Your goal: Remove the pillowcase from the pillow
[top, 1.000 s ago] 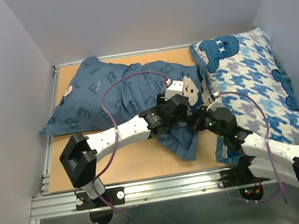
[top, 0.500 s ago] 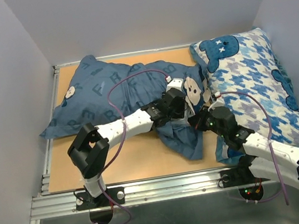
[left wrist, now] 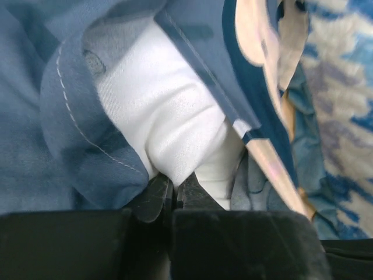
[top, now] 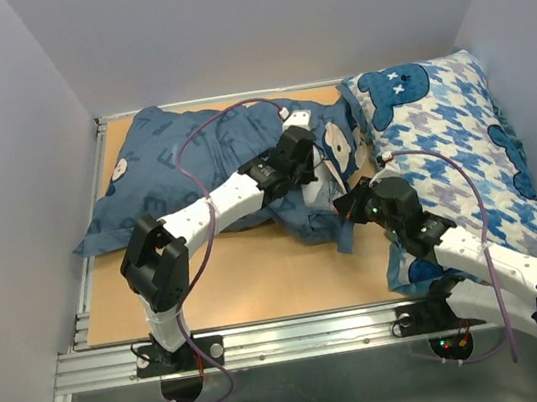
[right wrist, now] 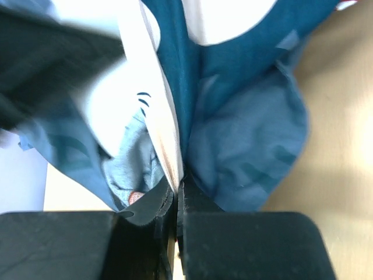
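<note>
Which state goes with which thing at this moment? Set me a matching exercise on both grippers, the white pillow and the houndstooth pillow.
Things:
1. left gripper
2. right gripper
3. pillow
4. houndstooth pillow

States or places:
A. lies at the far right, held by neither gripper
B. shut on a fold of the dark blue pillowcase
C. white, bulging out of the pillowcase's opening
D. shut on white fabric

Pairs: 1-D, 2-B, 3-C, 4-A.
</note>
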Robot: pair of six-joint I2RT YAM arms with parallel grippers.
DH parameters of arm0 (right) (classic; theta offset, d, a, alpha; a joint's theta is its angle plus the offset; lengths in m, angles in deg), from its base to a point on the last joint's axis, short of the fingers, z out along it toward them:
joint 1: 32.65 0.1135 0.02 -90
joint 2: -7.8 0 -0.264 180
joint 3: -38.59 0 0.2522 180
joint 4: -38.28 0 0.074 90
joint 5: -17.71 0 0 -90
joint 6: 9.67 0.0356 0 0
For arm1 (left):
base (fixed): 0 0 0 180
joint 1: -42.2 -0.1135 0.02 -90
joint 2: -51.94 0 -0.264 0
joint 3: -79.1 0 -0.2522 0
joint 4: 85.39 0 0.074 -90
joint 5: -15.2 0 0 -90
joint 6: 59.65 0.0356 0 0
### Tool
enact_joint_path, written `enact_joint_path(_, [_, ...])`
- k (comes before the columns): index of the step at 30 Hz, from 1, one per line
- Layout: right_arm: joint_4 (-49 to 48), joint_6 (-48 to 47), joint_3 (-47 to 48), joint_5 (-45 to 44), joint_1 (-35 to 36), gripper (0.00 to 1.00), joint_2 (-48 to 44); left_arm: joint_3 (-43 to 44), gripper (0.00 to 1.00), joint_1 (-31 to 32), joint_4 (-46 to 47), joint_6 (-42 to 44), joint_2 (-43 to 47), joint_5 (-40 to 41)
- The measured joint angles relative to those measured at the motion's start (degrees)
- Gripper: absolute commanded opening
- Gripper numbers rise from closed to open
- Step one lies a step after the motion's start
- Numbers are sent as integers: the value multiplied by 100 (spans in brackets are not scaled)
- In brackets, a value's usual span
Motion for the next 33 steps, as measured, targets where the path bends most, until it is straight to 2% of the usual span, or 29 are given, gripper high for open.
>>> enact_joint_path(7, [-201, 0, 92, -35, -39, 1, 203, 1366, 0, -365, -925, -2, -278, -232])
enact_joint_path(15, [-356, 66, 85, -133, -42, 1, 710, 2138, 0, -927, -1565, -46, -597, -1025])
enact_joint_path(21, [-610, 157, -26, -175, -42, 0, 933, 3027, 0, -1545, -1976, -114, -741, -1585])
enact_joint_path(27, [-822, 168, 28, -199, -42, 1, 1434, 2955, 0, -1606, -1961, -116, -691, -1917])
enact_joint_path(29, [-748, 120, 232, -219, -42, 10, 1930, 2468, 0, -1606, -1768, -144, -479, -2015])
enact_joint_path(30, [-697, 96, 317, -208, -52, 21, 2122, 2124, 0, -1606, -1585, -160, -289, -2063])
enact_joint_path(33, [-468, -63, 708, -63, -116, 39, 2667, 898, 0, -1578, -1099, -203, 533, -2055])
